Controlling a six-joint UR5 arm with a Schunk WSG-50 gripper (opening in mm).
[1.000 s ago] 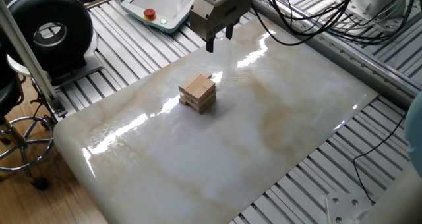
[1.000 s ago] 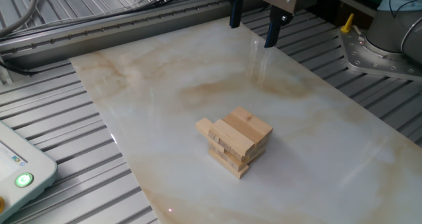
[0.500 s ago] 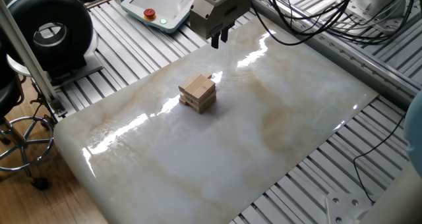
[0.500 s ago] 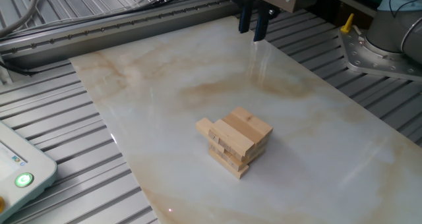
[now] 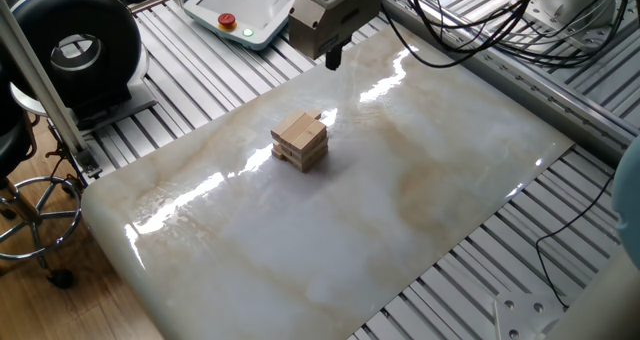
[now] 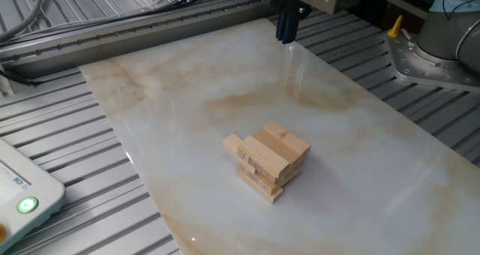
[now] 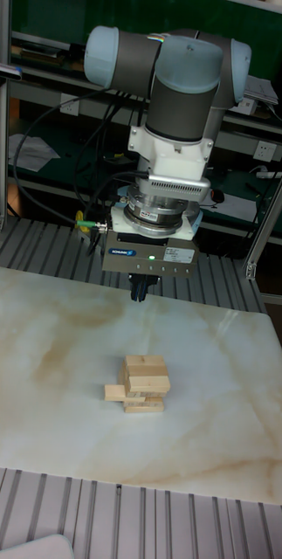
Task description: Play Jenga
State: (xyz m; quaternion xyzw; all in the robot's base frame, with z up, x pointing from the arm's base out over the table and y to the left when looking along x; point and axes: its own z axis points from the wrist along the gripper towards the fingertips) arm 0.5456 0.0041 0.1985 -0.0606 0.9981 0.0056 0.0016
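The Jenga (image 5: 300,141) (image 6: 268,162) (image 7: 143,384) is a small stack of tan wooden blocks in crosswise layers on the marble slab (image 5: 400,200). One block sticks out sideways from a middle layer. My gripper (image 5: 334,57) (image 6: 286,31) (image 7: 141,288) hangs above the slab's far edge, well behind the stack and apart from it. Its two dark fingers are pressed together with nothing between them.
A teach pendant (image 5: 240,5) with a red button lies on the slatted metal table beyond the slab. Black cables (image 5: 480,30) run along the far side. A black round device (image 5: 70,45) and a stool (image 5: 20,200) stand at the left.
The gripper's fingers have closed from wide apart to fully together. The arm has stayed in place and the stack has not moved.
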